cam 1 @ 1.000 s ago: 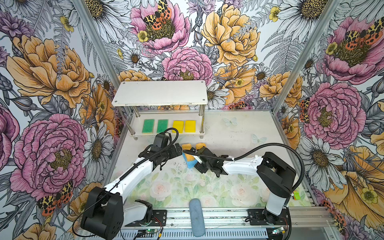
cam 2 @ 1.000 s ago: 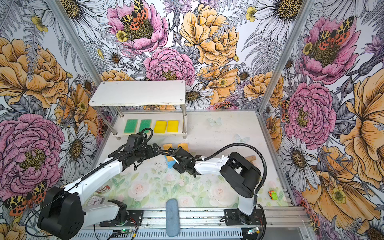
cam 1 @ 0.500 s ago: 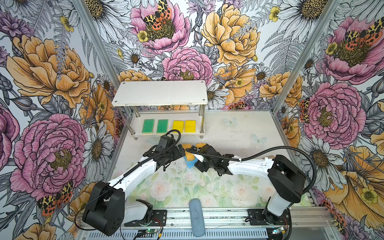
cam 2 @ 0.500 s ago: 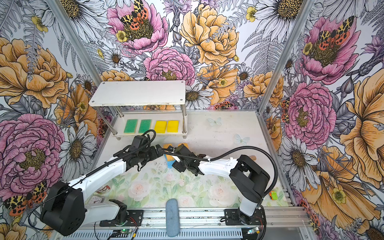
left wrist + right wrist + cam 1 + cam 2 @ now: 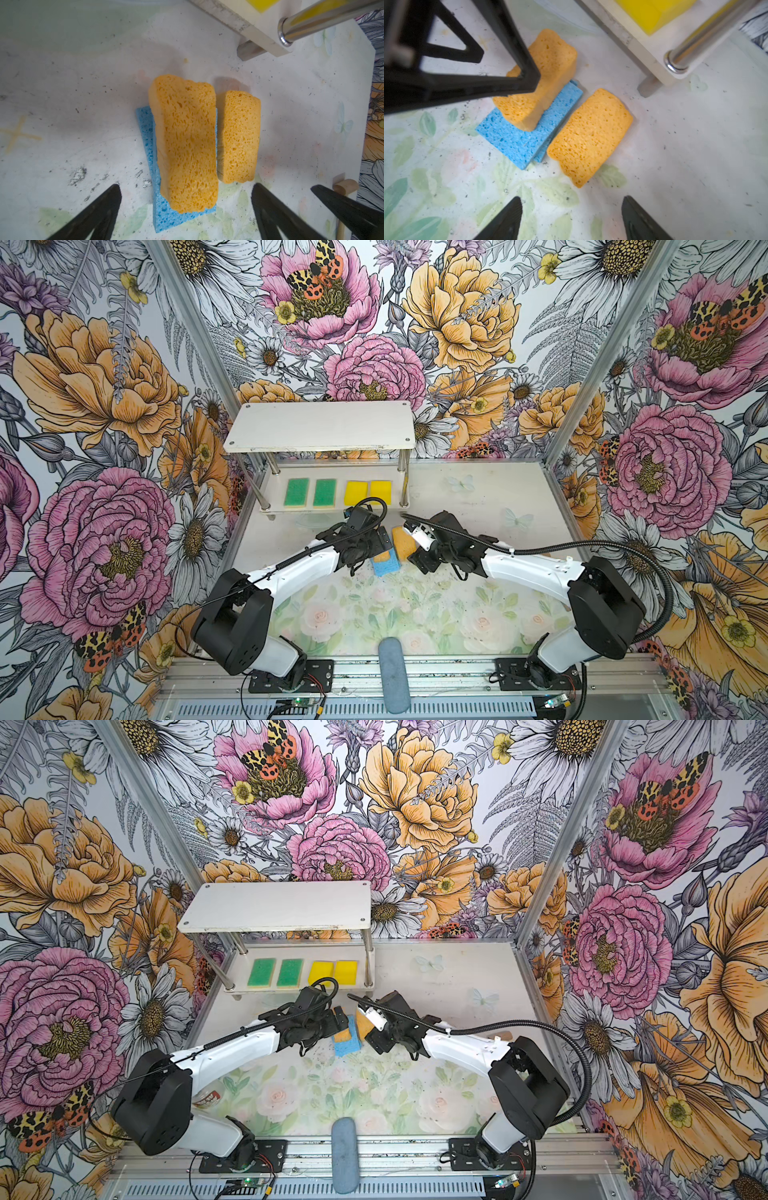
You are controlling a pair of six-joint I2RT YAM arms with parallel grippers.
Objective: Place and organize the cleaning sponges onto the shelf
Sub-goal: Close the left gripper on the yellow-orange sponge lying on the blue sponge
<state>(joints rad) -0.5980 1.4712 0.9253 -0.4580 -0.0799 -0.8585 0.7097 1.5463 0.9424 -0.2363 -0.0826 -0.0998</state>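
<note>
Orange sponges [image 5: 404,542] come next; both grippers gape, empty.
Upper orange sponge [image 5: 185,143], resting on blue sponges [image 5: 148,133], sits just ahead of the left gripper [image 5: 187,186]: pinch its long sides and lift straight, sparing the stack. Second orange sponge [image 5: 589,135] lies just ahead of the right gripper [image 5: 572,198]. Beyond both, the shelf [image 5: 320,431] carries green sponges [image 5: 309,492] and yellow sponges [image 5: 368,492] on its lower board. Scuffed, speckled floral tabletop [image 5: 478,506]; flowered walls [image 5: 104,385].

Shelf [image 5: 320,427] at back of table [image 5: 478,497]. Four sponges [image 5: 324,492] in row on shelf's lower board. Before shelf's right end: sponge stack [image 5: 384,569], top sponge [image 5: 187,145] lying on it; lone sponge [image 5: 239,137] on table beside stack, toward shelf's right end. Cylinder [image 5: 393,676] far before shelf.
</note>
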